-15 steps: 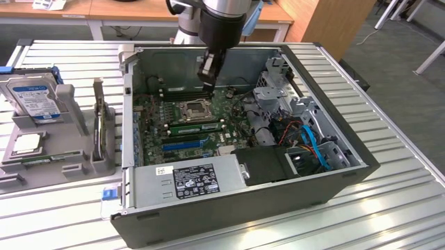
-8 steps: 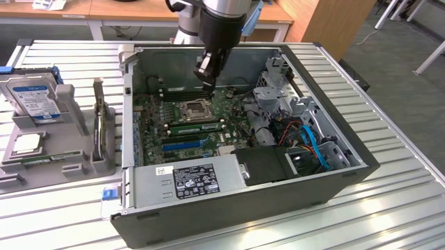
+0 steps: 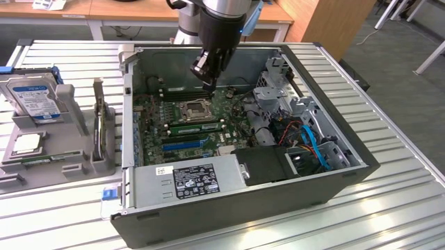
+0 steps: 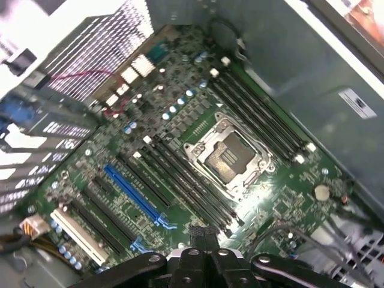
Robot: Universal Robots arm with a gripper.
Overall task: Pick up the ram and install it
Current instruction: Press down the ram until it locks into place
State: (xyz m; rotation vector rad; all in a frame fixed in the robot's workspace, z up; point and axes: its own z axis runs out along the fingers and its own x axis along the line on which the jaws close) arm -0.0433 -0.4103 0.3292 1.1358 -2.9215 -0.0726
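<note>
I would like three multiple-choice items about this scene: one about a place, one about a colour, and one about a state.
1. Where is the black gripper?
A) above the green motherboard inside the open dark grey computer case
B) over the table beside the case
C) above a wooden desk

2. What colour is the long slot that lies near the white slot on the motherboard?
A) red
B) blue
C) yellow

3. In what state is the gripper?
A) wide open
B) clamped on a cable
C) shut

Answers: 1 A, it hangs within the case walls. 2 B, the wrist view shows it blue. 3 C, its fingertips meet.
</note>
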